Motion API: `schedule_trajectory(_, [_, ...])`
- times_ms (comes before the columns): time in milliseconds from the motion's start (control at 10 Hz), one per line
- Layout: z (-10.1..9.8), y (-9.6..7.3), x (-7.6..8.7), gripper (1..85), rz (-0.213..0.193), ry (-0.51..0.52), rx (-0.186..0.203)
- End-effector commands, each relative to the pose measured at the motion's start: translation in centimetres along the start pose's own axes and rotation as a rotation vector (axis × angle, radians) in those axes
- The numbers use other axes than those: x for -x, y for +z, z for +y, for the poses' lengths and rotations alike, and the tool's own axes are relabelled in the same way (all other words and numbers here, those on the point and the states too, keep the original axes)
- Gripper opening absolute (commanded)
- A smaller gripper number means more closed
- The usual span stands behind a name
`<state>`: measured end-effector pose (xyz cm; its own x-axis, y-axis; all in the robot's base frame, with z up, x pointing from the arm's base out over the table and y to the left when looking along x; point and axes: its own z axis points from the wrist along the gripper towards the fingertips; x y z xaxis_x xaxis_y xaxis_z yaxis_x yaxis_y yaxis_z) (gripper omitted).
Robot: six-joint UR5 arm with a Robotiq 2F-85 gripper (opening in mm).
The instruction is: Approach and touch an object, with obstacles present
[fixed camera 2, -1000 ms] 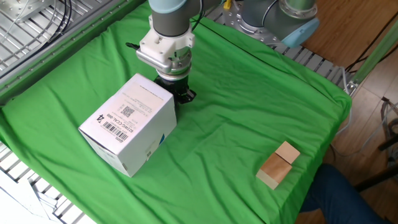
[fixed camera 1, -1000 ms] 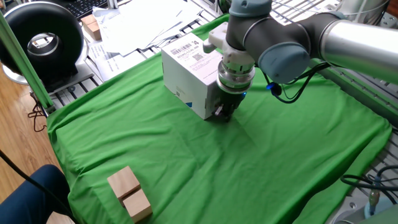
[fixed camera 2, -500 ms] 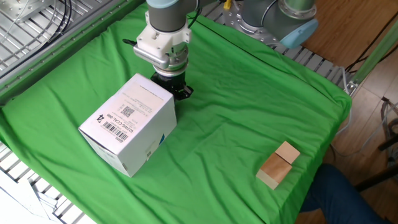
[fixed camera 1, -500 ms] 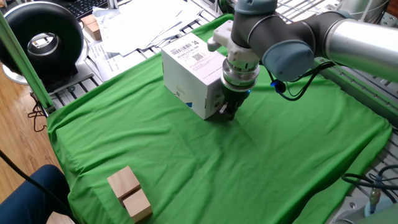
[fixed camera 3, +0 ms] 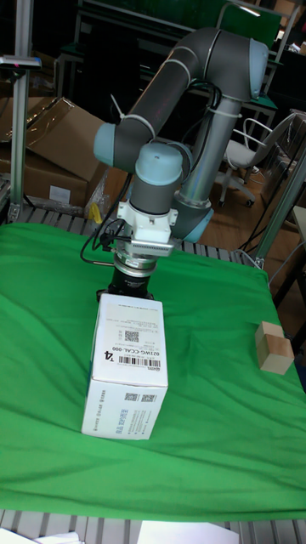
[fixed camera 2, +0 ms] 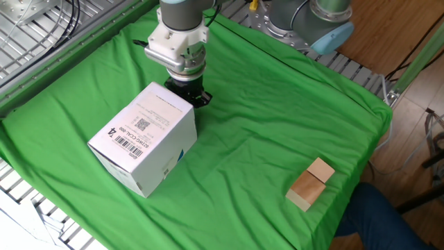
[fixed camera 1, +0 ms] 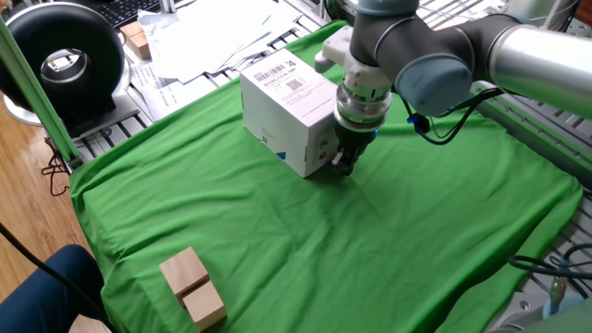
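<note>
Your tool [fixed camera 1: 343, 165] is down low over the green cloth [fixed camera 1: 388, 240], right against the white box [fixed camera 1: 287, 111] on the side away from its barcode label. In one fixed view it sits at about 3 o'clock of the box, its dark tip at the box's lower corner; in the other fixed view the tool [fixed camera 2: 195, 98] shows at about 1 o'clock of the white box [fixed camera 2: 142, 146], partly hidden behind the top edge. In the tall fixed view only the black collar above the tool [fixed camera 3: 129, 289] shows over the white box [fixed camera 3: 127, 365], at 12 o'clock. You cannot tell whether the fingers are apart or together; no view shows them clearly.

The tiny wooden cube cannot be made out in any view. The two pale wooden blocks [fixed camera 1: 192, 289] stand pressed together near the cloth's edge, well apart from the box, at about 3 o'clock of it in that view. The desk [fixed camera 2: 28, 201] shows as metal slats beyond the cloth.
</note>
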<state>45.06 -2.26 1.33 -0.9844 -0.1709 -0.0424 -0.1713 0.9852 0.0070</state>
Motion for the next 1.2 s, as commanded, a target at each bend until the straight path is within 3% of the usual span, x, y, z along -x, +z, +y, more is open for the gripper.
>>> schedule_trajectory(0, [-0.6,-0.4,0.0,2.3,-0.006,-0.008,0.015])
schedule_trajectory(600, [-1.2,-3.7,-0.9,2.3,0.022,-0.007,0.049])
schedule_trajectory(800, [-2.1,-6.3,-1.3,2.3,0.025,0.009,0.022])
schedule_trajectory(1100, [-2.0,-11.7,-3.0,2.3,0.070,0.052,0.022])
